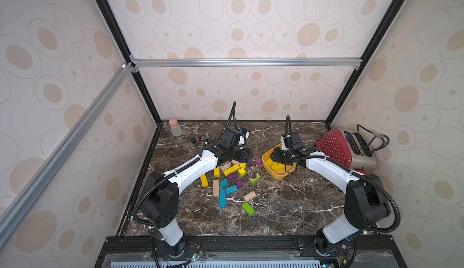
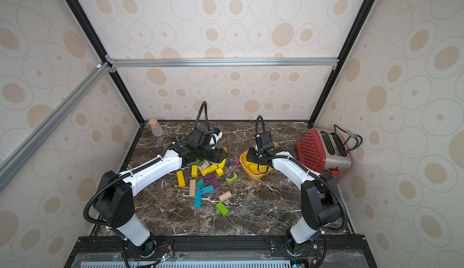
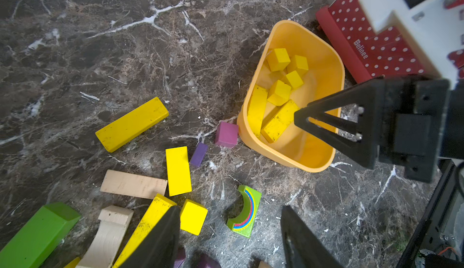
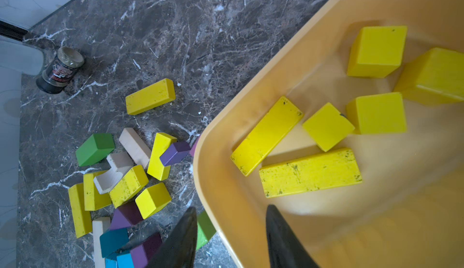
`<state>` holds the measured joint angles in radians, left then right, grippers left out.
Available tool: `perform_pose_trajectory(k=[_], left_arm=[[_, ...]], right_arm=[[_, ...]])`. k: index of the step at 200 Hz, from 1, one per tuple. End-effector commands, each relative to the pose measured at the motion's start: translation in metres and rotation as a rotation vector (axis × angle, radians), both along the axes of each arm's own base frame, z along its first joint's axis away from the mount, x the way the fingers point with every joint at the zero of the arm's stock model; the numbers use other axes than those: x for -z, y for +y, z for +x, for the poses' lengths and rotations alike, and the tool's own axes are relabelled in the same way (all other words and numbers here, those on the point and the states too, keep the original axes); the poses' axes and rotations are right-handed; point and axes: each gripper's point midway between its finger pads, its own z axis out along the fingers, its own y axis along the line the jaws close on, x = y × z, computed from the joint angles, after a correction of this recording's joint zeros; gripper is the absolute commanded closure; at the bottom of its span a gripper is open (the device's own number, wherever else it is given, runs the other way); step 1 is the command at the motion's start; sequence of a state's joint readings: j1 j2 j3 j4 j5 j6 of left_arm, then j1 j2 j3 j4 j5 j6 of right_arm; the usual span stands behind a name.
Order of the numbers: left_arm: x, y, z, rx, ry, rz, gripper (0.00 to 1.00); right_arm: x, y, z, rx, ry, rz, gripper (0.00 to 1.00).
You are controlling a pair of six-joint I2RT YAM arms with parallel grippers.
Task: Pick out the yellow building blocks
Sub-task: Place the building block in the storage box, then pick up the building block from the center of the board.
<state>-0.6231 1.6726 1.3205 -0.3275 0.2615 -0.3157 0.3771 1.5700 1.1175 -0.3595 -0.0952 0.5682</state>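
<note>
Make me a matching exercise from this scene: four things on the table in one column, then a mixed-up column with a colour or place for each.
Things:
1. corked bottle
2. toaster
3. bowl
4. arch block

Descriptions:
A. lime green with rainbow stripes
B. orange-yellow, with yellow blocks inside
C. far left corner of the table
D. red with white dots, by the right wall

Pairs: 1-C, 2-D, 3-B, 4-A
</note>
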Motion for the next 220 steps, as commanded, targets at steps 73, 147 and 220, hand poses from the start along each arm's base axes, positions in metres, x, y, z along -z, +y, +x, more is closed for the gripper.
perform_pose_trajectory(k=[73, 147, 220], left_arm=[[-0.005, -0.012, 0.013, 0.037, -0.016, 0.03, 0.39], [-0.008, 0.015, 0.006, -0.013, -0.044, 0.106, 0.4], [0.004, 0.053, -0.013, -0.105, -0.024, 0.184, 0.4]], right_arm=[[-0.046, 0.023, -0.031, -0.113, -0.135, -0.131, 0.53], [-0.049, 0.072, -0.048, -0.233, -0.169, -0.162, 0.53], [-0.036, 0.1, -0.055, -0.302, -0.152, -0.152, 0.53]])
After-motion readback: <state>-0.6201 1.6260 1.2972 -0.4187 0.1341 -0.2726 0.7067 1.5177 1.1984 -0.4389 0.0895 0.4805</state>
